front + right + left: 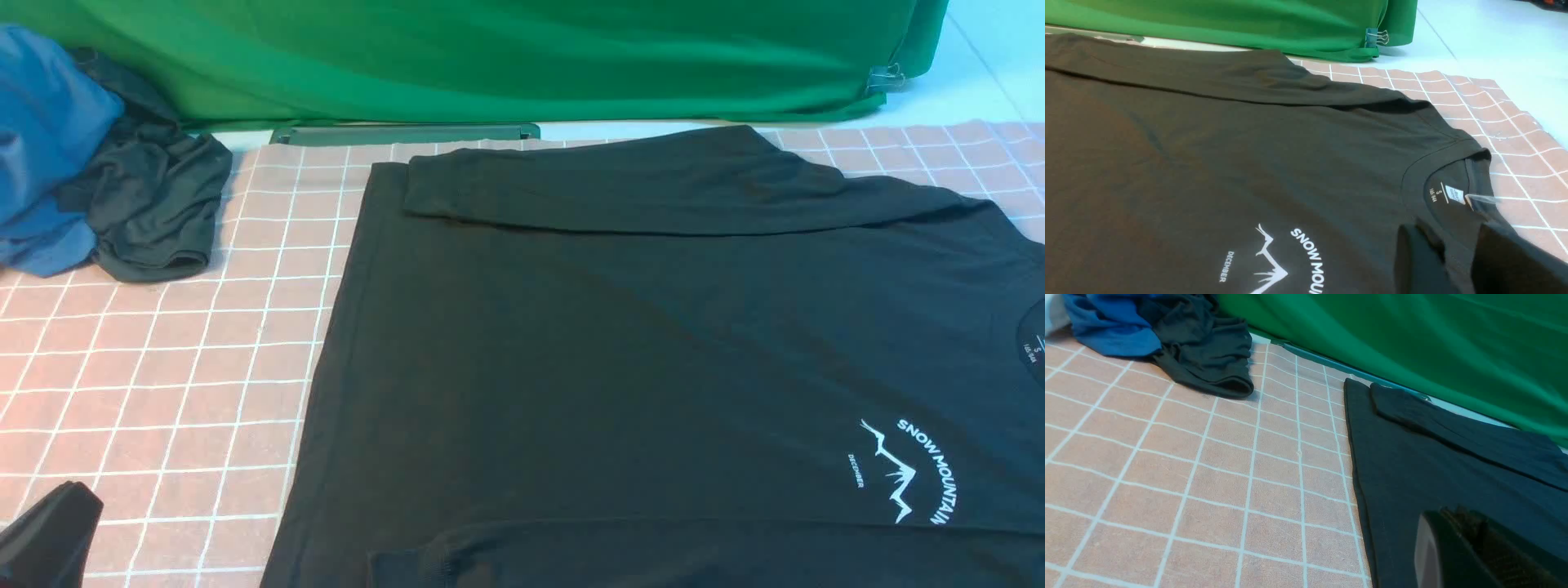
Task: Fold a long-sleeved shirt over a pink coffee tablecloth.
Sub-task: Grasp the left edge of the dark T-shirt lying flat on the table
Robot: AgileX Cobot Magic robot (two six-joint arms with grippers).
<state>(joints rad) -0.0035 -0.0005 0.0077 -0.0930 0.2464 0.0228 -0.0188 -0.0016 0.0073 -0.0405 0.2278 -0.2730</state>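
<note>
The black long-sleeved shirt lies flat on the pink coffee tablecloth, its collar to the right. One sleeve is folded across the far side, and another sleeve lies along the near edge. The white "SNOW MOUNTAIN" print faces up. My left gripper is shut with nothing in it, low over the cloth left of the shirt's hem. In the right wrist view my right gripper hovers over the collar, fingers apart with flat fabric showing between them. It is out of the front view.
A blue garment and a smaller dark grey-green garment are heaped at the far left corner. The green backdrop cloth hangs along the back, held by a binder clip. White table surface lies beyond the tablecloth's right edge.
</note>
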